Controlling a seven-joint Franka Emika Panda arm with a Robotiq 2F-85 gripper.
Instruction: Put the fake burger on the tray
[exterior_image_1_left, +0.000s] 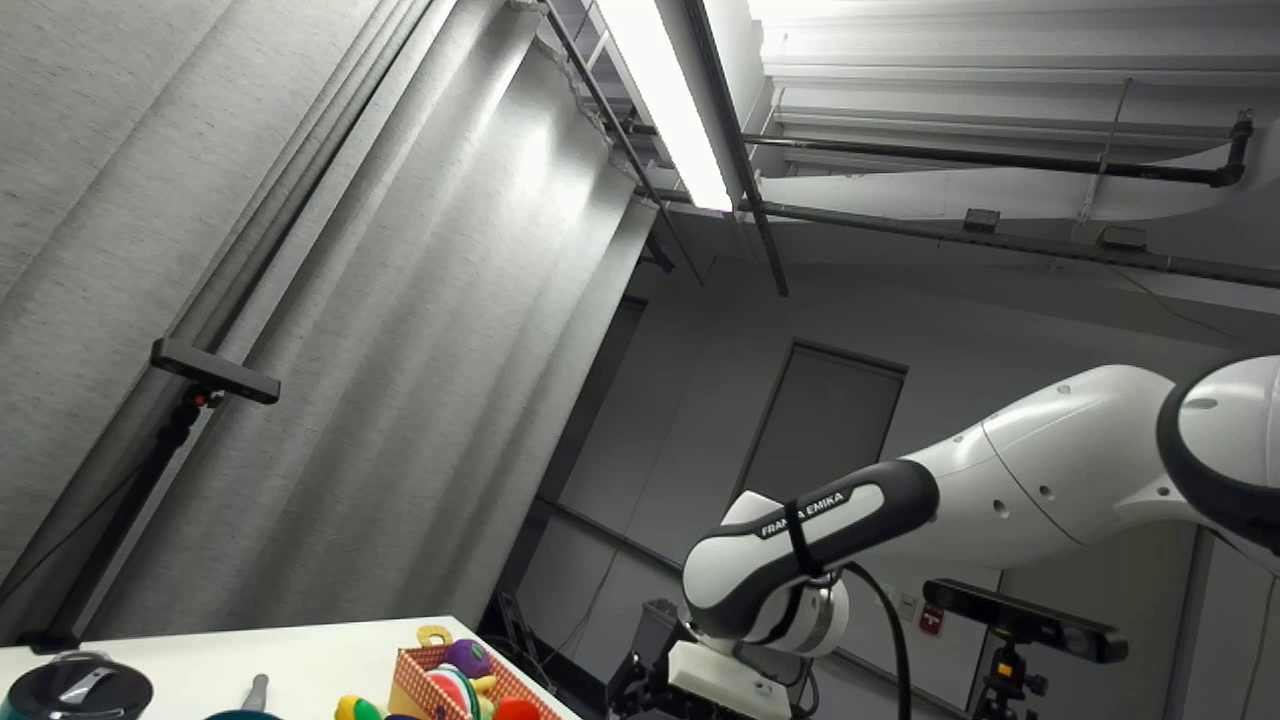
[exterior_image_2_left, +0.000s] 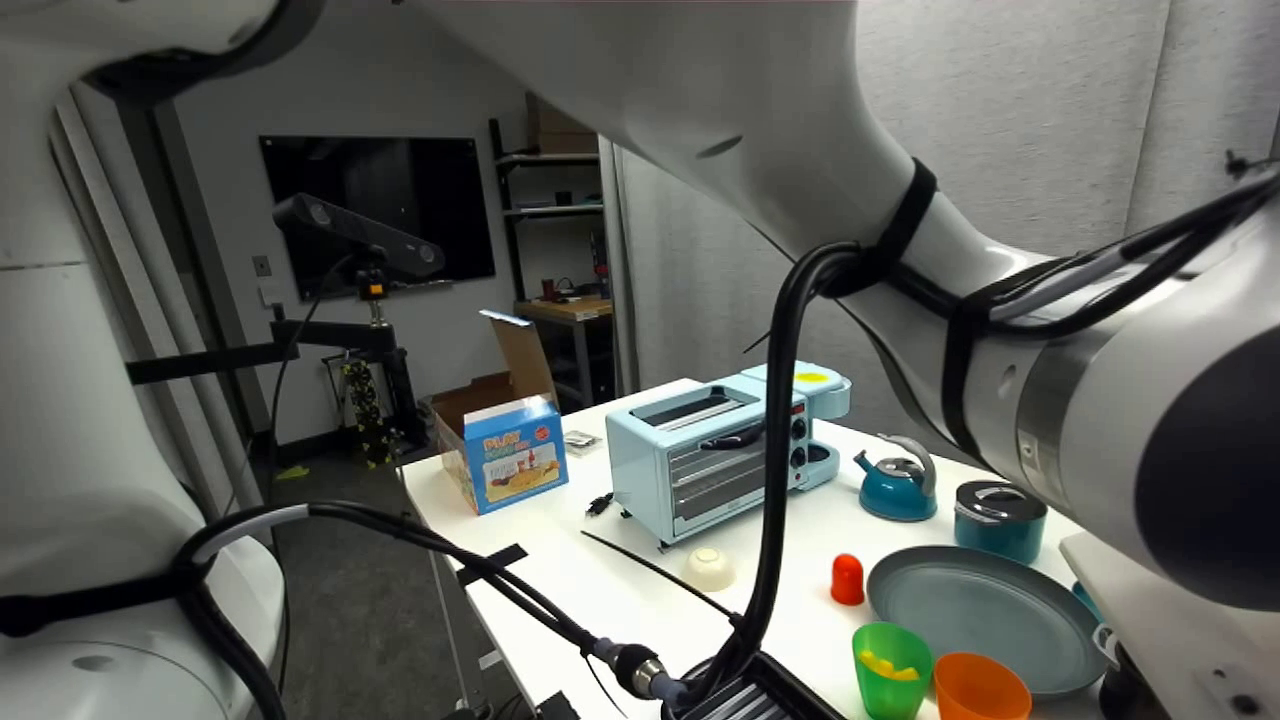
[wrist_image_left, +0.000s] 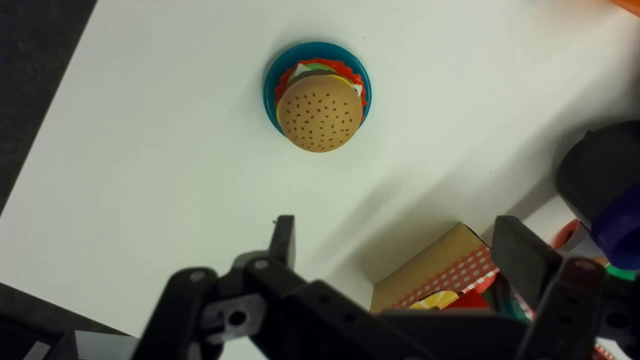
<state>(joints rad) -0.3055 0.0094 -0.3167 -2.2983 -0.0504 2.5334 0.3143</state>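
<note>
The fake burger (wrist_image_left: 320, 114) has a tan seeded bun and shows in the wrist view. It sits on a small teal plate (wrist_image_left: 272, 75), overhanging its lower edge. My gripper (wrist_image_left: 395, 220) is open and empty, apart from the burger, which lies beyond the fingertips toward the top of the picture. The gripper body (exterior_image_1_left: 650, 685) shows partly in an exterior view. In an exterior view a black tray with metal slats (exterior_image_2_left: 795, 682) is cut off at the bottom edge. A large grey round plate (exterior_image_2_left: 985, 610) lies farther right. I cannot tell which is the task's tray. The burger is not visible in either exterior view.
A checkered box of toy food (wrist_image_left: 430, 267) lies below the fingers; it also shows in an exterior view (exterior_image_1_left: 408, 680). A dark object with a purple end (wrist_image_left: 600, 175) is at right. A toaster oven (exterior_image_2_left: 700, 455), green cup (exterior_image_2_left: 890, 670) and orange cup (exterior_image_2_left: 980, 690) stand on the table.
</note>
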